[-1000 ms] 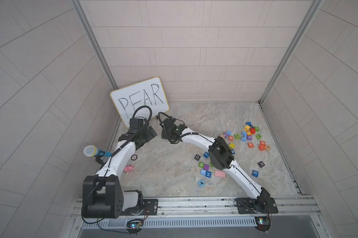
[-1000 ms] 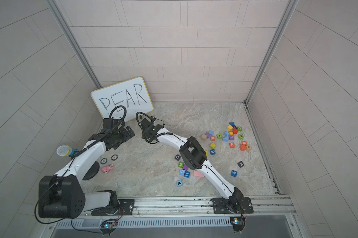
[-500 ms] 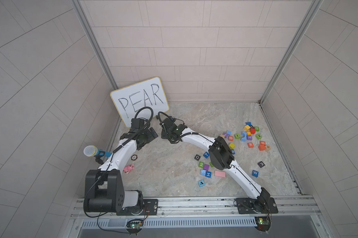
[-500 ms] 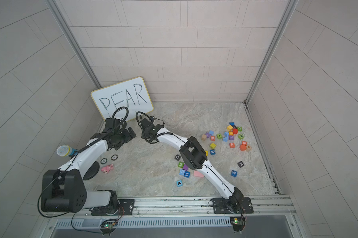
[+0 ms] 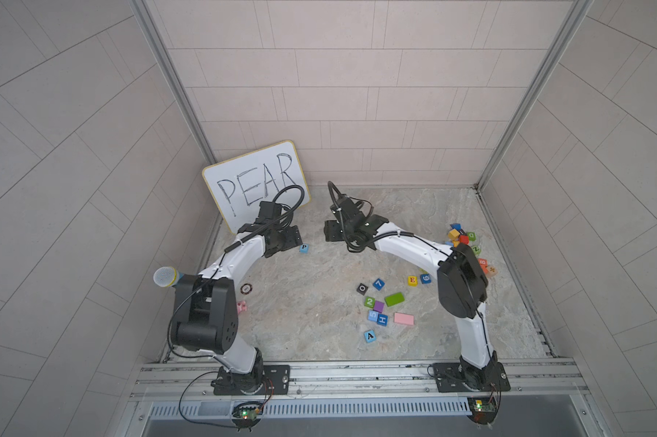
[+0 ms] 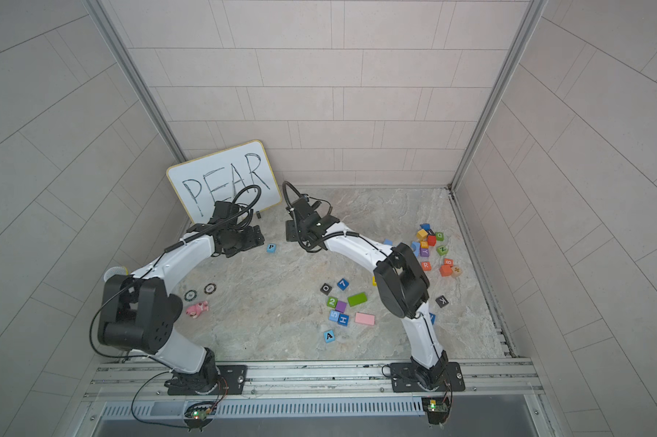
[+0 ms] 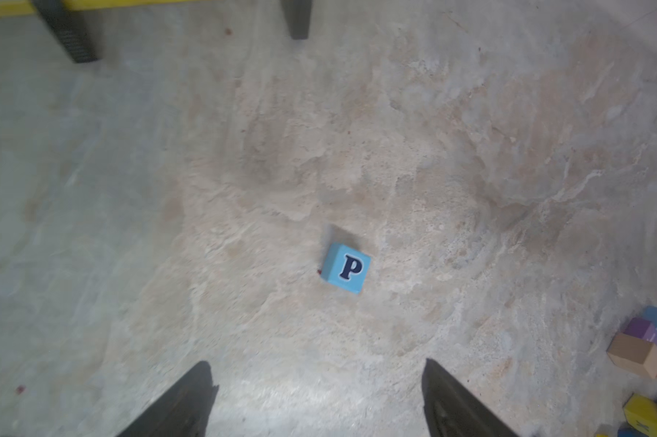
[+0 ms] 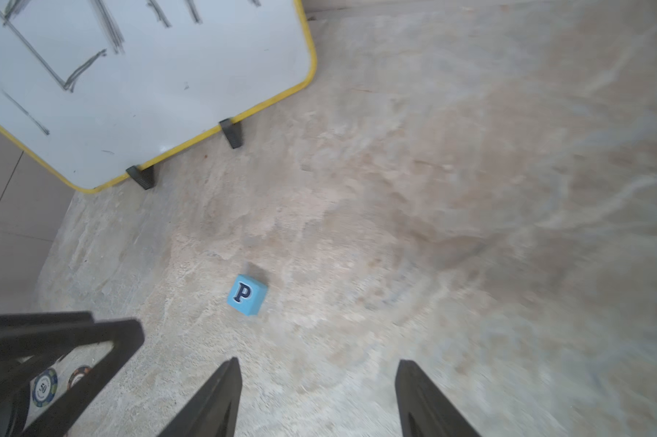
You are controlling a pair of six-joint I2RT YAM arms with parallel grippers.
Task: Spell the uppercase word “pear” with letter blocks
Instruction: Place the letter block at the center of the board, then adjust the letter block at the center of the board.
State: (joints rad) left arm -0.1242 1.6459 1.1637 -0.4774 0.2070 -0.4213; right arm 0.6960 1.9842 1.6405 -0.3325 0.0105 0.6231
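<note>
Light blue P block point(image 7: 346, 268), dark letter.

Right gripper point(image 8: 318, 361): is pulling back toward its own side with its jaws now apart, opening a gap where the two grippers were crowding together a second ago. Light blue P block point(image 5: 303, 248): hidden between the grippers before, it is now lying free on the table point(image 5: 311, 325) in that gap. Arms: the left shoulder link is rising, and the right elbow is swinging outward, uncovering the yellow E block point(image 5: 412, 280) and a plain green block point(image 5: 394, 299).

Scattered letter blocks point(image 5: 369, 335) on marbled tabletop point(image 5: 308, 299)
</note>
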